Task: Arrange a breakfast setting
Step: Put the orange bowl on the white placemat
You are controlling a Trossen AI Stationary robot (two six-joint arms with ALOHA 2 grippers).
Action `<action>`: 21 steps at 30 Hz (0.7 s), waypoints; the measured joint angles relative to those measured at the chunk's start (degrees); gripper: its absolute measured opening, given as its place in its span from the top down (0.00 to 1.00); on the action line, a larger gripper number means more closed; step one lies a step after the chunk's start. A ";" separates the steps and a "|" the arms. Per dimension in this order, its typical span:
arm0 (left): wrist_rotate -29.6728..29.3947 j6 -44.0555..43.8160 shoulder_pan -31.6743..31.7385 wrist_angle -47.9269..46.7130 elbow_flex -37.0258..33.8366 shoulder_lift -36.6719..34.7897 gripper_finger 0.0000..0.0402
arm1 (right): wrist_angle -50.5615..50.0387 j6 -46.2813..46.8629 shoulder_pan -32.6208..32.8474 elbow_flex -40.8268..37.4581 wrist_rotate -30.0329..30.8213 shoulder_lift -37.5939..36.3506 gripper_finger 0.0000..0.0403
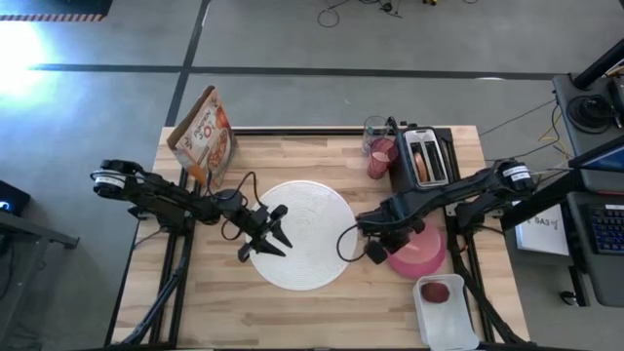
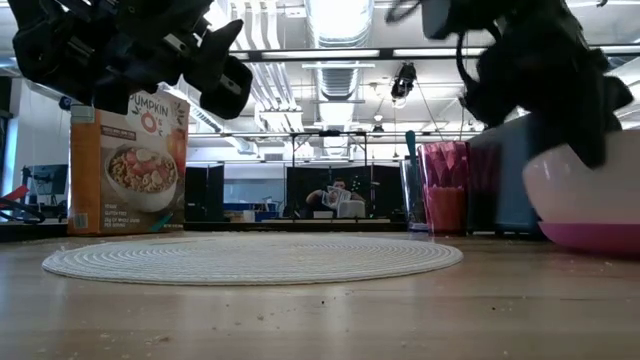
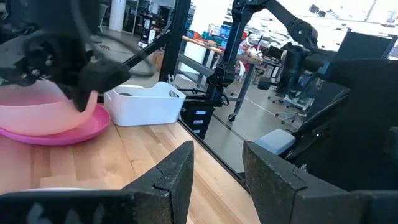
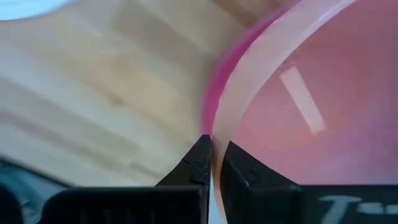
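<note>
One bowl pinched, ready to move.

Right tool [image 4: 212, 163] is closed tight on the rim of the peach bowl [image 1: 421, 247], which sits on the pink plate [image 3: 59, 132] at the table's [image 1: 322, 307] right side. Next it likely must lift and carry the bowl to the white mat [image 1: 297, 234]. Left tool [image 1: 269, 234] hangs partly open over the mat, holding nothing.

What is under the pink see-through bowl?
The peach bowl sits on a magenta plate; only the plate's rim shows, its middle is covered. The right gripper is pinched shut on the bowl's rim. Nothing can be made out inside the bowl.
</note>
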 joint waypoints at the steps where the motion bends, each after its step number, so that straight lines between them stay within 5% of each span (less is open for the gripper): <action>1: -0.37 0.00 0.00 0.08 0.00 0.00 0.69 | 0.02 -0.41 0.00 1.28 0.00 -0.02 0.98; 12: -2.80 0.05 0.00 3.01 0.02 0.00 0.69 | 1.40 -11.77 0.52 12.63 10.55 0.00 0.98; 21: -2.80 1.38 0.00 4.86 0.02 -1.09 0.69 | 11.40 -26.03 0.72 11.31 17.10 0.11 0.98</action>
